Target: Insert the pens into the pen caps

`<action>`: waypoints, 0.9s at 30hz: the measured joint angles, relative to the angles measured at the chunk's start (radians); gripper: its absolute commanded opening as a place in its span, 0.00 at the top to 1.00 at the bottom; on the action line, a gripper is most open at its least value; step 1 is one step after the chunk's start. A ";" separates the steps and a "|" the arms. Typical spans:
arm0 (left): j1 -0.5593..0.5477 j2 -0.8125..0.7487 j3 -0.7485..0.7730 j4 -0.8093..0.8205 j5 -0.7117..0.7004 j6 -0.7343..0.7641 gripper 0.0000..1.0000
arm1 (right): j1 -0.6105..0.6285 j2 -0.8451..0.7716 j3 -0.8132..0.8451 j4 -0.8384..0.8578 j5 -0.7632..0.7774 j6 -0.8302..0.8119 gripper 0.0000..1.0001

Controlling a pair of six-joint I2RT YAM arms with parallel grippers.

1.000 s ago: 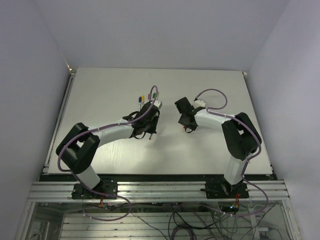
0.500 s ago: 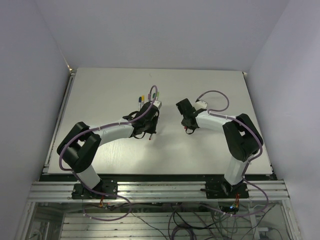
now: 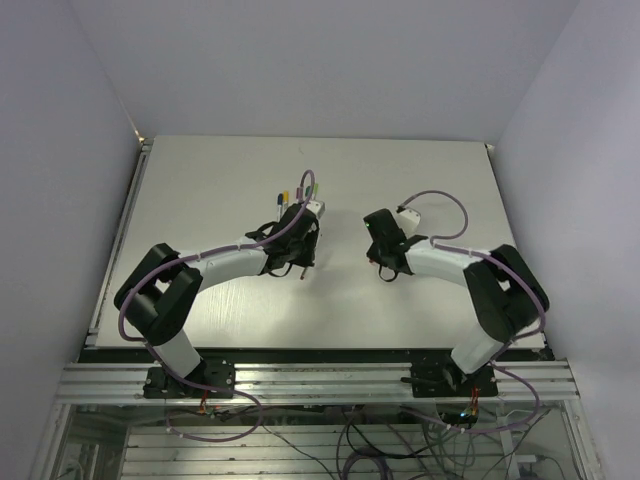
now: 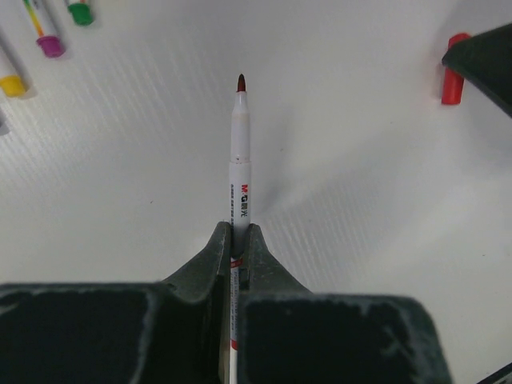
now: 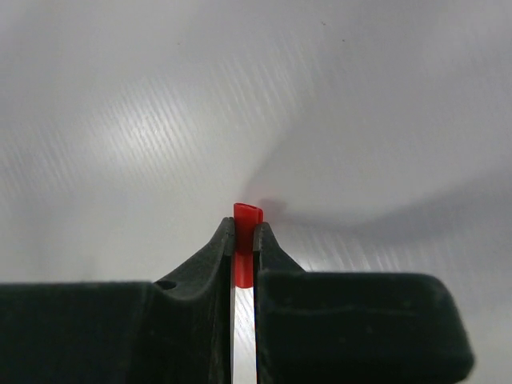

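My left gripper [image 4: 238, 232] is shut on a white pen [image 4: 240, 160], whose bare dark red tip [image 4: 241, 80] points away over the table. The right gripper [image 5: 245, 228] is shut on a short red pen cap [image 5: 246, 222], its open end sticking out past the fingertips. In the left wrist view that red cap [image 4: 454, 80] shows at the upper right, against the dark right gripper [image 4: 488, 56]. From above, the left gripper [image 3: 301, 266] and right gripper [image 3: 383, 265] sit low over mid-table, a hand's width apart.
Capped pens lie side by side behind the left gripper: yellow [image 4: 12, 82], purple [image 4: 46, 38] and green [image 4: 80, 12] caps show, and from above they form a short row [image 3: 297, 193]. White table [image 3: 200, 200] surrounds both grippers; grey walls stand on three sides.
The right gripper has shut on the red cap and shifted slightly right and nearer, its elbow swinging out to the right. The left arm and its pen have stayed put.
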 measured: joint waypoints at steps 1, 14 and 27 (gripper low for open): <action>0.000 0.000 0.000 0.007 0.005 0.000 0.93 | 0.000 -0.029 -0.023 0.011 -0.008 -0.015 1.00; -0.056 -0.041 -0.036 0.235 0.148 0.016 0.93 | -0.003 -0.490 -0.335 0.457 -0.071 -0.247 1.00; -0.169 -0.086 -0.051 0.464 0.252 0.000 0.93 | -0.013 -0.757 -0.523 0.789 -0.078 -0.328 1.00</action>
